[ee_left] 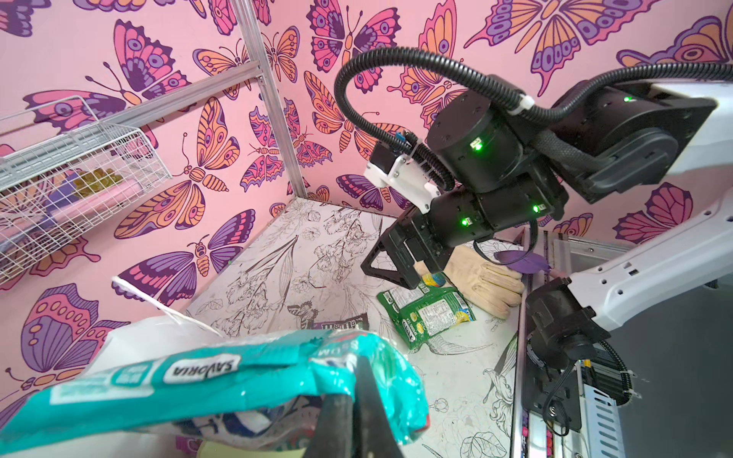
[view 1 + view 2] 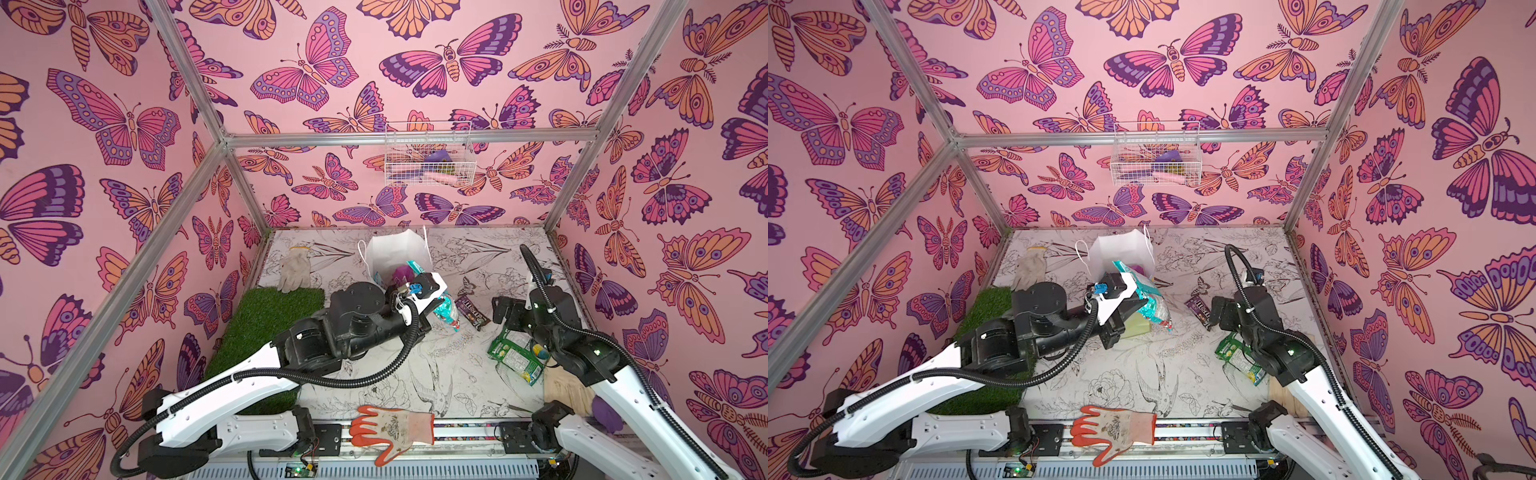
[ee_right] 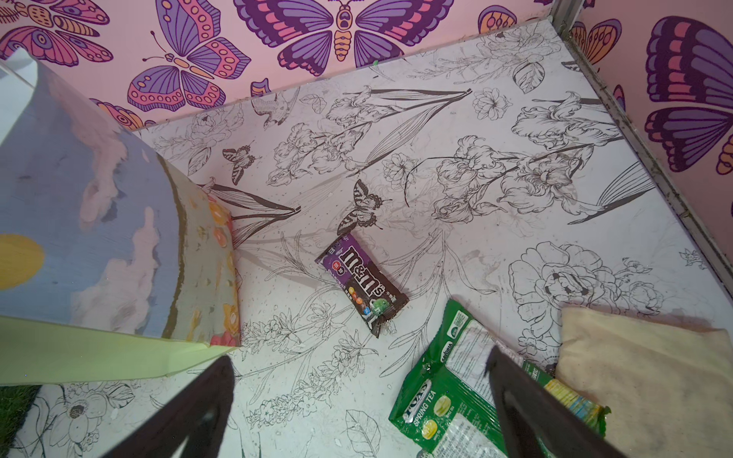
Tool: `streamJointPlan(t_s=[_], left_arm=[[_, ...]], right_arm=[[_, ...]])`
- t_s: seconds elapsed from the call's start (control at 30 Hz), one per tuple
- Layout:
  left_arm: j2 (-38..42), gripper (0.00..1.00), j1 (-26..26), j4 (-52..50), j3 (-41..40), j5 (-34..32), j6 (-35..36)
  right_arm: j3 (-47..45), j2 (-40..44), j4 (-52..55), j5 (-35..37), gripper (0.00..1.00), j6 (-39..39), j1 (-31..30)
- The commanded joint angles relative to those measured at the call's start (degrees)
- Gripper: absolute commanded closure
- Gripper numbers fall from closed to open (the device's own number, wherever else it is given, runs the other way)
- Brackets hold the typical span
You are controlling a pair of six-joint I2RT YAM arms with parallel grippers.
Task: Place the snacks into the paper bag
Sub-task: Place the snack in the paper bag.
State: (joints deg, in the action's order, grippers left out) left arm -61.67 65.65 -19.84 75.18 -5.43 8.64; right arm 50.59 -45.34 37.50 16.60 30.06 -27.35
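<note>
Step in hand: loading a teal packet [image 1: 238, 380]. The left gripper [image 1: 351, 400] is clamped tight on its edge and holds it just beside the paper bag [image 2: 390, 249] rim, not yet inside. The right gripper [image 3: 361, 359] stands wide open and empty above the green bag [image 3: 456, 380] and M&M's [image 3: 363, 283]. The next move probably calls for carrying the packet over the mouth, then releasing it.

Light is bright, even and diffuse in every view — no single source shows. Shadows are soft: a faint grey one lies on the white flower-printed tabletop [image 2: 457, 361] beneath the black-and-white left arm [image 2: 224, 395]. The glossy teal candy packet [image 1: 222, 380] carries small white glints. Wide-angle bending curves the silver aluminium frame bars [image 2: 187, 70] toward the edges. In the right wrist view the black gripper fingers [image 3: 527, 408] are blurred — too close for focus.
</note>
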Motion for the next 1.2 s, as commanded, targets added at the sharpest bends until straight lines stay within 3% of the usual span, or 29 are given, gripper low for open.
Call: streamJointPlan(t_s=[0.0, 1.17], left_arm=[[1.4, 1.0, -0.5, 1.2, 1.7, -1.4, 1.9], [-2.7, 1.0, -14.0, -1.3, 9.3, 5.0, 3.2]], right_arm=[[-0.3, 0.8, 0.7, -0.2, 0.01, 0.9, 0.4], [-2.8, 2.2, 0.6, -0.8, 0.01, 1.5, 0.5]])
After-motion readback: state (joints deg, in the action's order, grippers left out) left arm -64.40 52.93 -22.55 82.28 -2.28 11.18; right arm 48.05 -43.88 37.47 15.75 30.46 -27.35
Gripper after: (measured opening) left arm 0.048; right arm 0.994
